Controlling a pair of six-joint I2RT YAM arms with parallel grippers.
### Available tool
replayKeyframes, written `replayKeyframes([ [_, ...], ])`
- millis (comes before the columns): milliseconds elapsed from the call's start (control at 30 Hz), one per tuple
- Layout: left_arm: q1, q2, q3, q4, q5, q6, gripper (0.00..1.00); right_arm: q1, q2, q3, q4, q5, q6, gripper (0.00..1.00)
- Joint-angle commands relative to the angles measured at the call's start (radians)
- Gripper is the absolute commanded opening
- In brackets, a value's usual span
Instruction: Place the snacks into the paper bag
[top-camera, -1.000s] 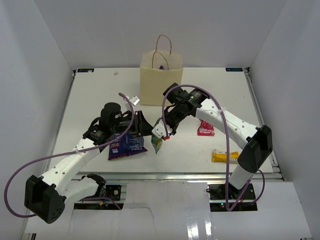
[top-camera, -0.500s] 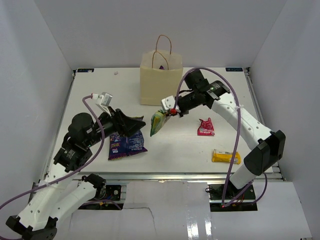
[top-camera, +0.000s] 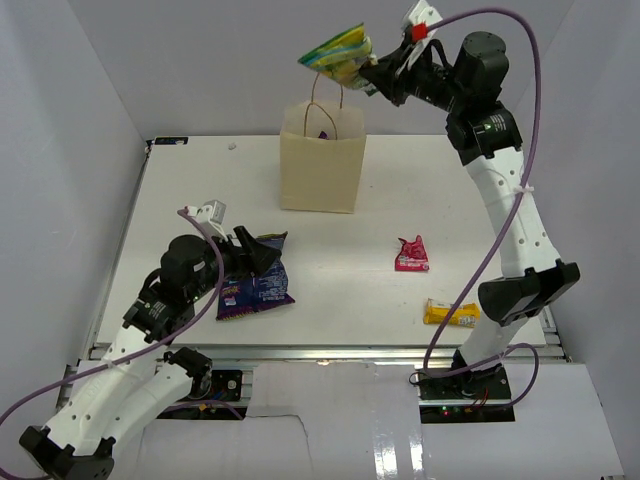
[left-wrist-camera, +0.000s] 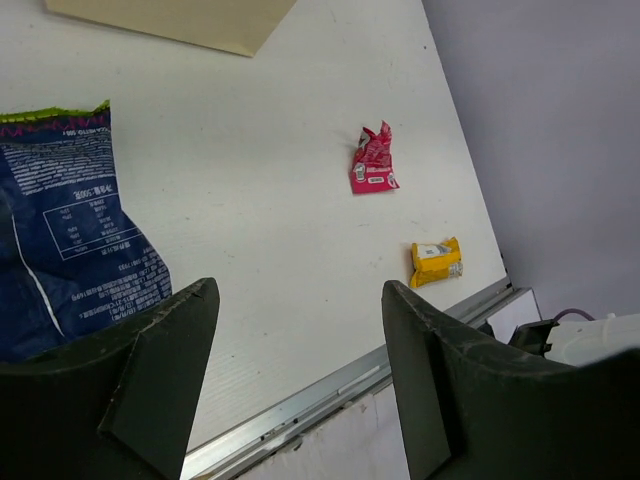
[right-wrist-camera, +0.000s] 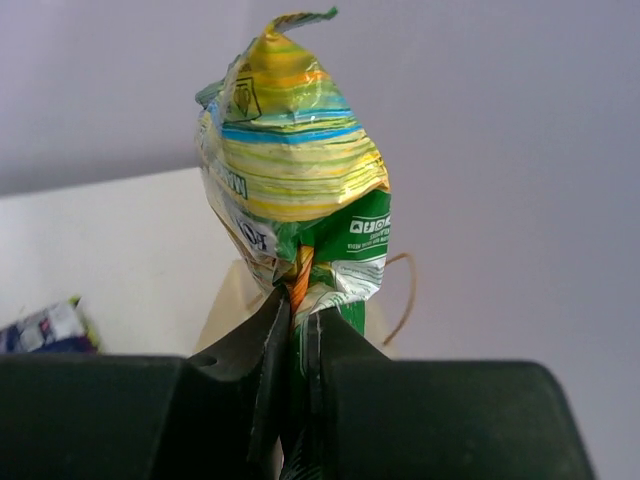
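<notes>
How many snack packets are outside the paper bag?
4: green-yellow packet in the right gripper above the paper bag; blue bag, red packet and yellow bar on the table. More may hide inside the bag.

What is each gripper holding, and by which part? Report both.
The right gripper pinches the green-yellow snack packet by one crimped end, above the paper bag. The left gripper is open and holds nothing.
</notes>
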Motion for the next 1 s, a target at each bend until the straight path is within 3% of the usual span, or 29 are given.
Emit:
replayKeyframes([
  [0, -0.004, -0.033, -0.017, 0.008, -0.057, -0.015, 0.77, -0.012, 0.084, 0.117, 0.227, 0.197, 0.281, 0.08],
  [133, -0.004, -0.062, -0.047, 0.011, -0.074, -0.035, 0.77, -0.010, 0.151, 0.114, 0.361, 0.335, 0.321, 0.08],
  [400, -0.004, -0.094, -0.078, 0.005, -0.090, -0.057, 0.78, -0.009, 0.280, 0.062, 0.409, 0.246, 0.295, 0.08],
  [733, -0.004, -0.079, -0.110, 0.033, -0.086, -0.072, 0.78, -0.004, 0.201, -0.228, 0.372, 0.139, 0.199, 0.08],
  [767, -0.004, -0.073, -0.109, 0.036, -0.080, -0.067, 0.78, -0.004, 0.199, -0.240, 0.366, 0.137, 0.194, 0.11],
  [900, -0.004, -0.047, -0.103, 0.036, -0.066, -0.063, 0.78, -0.004, 0.196, -0.245, 0.330, 0.134, 0.175, 0.42],
  [967, -0.004, -0.051, -0.104, 0.039, -0.063, -0.064, 0.78, -0.006, 0.182, -0.244, 0.318, 0.125, 0.172, 0.51],
])
